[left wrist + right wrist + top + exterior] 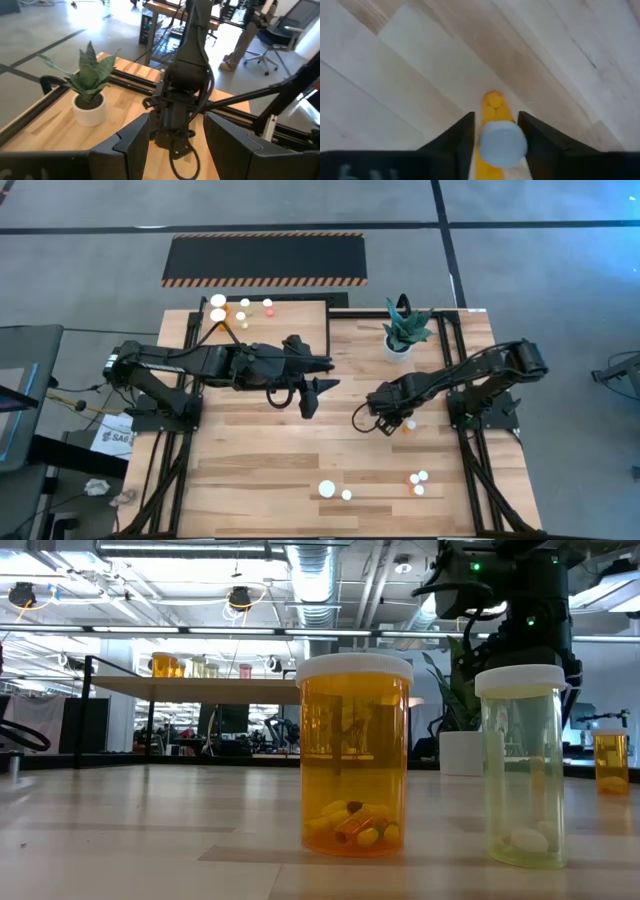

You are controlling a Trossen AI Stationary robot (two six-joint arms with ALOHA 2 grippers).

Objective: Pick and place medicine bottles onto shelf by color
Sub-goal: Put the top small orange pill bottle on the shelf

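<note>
shelf point(290, 315), tabletop's far-left corner: about five bottles placed. near edge: five loose bottles point(327, 489) left. right gripper point(495, 132), toward right edge: fingers closed on an orange bottle point(495, 112). left gripper point(175, 135), centre: fingers part-open, empty.

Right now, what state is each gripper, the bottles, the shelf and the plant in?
Right gripper: closed on an orange bottle, low over the table.
Left gripper: open, empty, held above the table.
Shelf: several bottles standing at one end.
Loose bottles: upright on the table.
Plant: upright in its pot.
</note>
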